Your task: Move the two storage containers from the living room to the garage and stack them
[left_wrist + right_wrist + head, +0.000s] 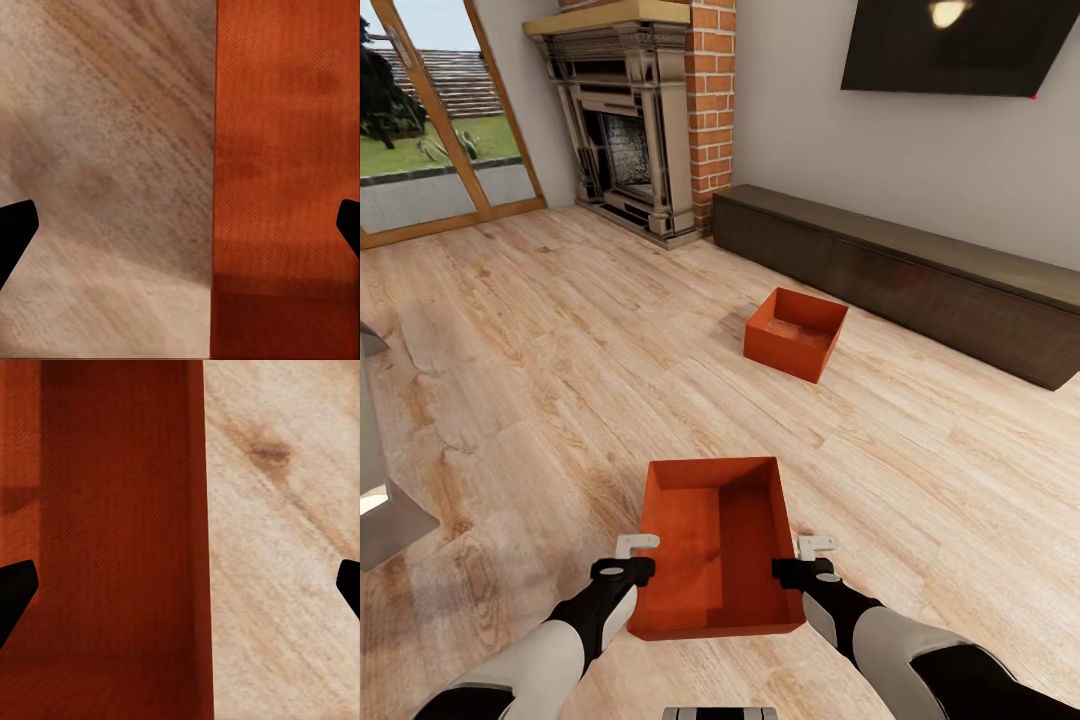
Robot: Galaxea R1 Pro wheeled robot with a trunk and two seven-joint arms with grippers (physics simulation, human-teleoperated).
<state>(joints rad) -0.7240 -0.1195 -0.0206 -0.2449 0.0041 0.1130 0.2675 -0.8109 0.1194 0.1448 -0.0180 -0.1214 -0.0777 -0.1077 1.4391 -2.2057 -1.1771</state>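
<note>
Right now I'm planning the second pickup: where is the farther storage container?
In the head view, the farther storage container sits on the wood-plank floor, right of center, just in front of the long dark bench and beyond the nearer container.

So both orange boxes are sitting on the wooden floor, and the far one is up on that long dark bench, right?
Not quite. In the head view the far box sits on the wood floor in front of the bench, not on it. The near box is on the floor too, between the grippers.

Both arms reaching forward and down, roughly parallel, left gripper and right gripper level with each other, fingers spread wide apart, holding nothing
</note>
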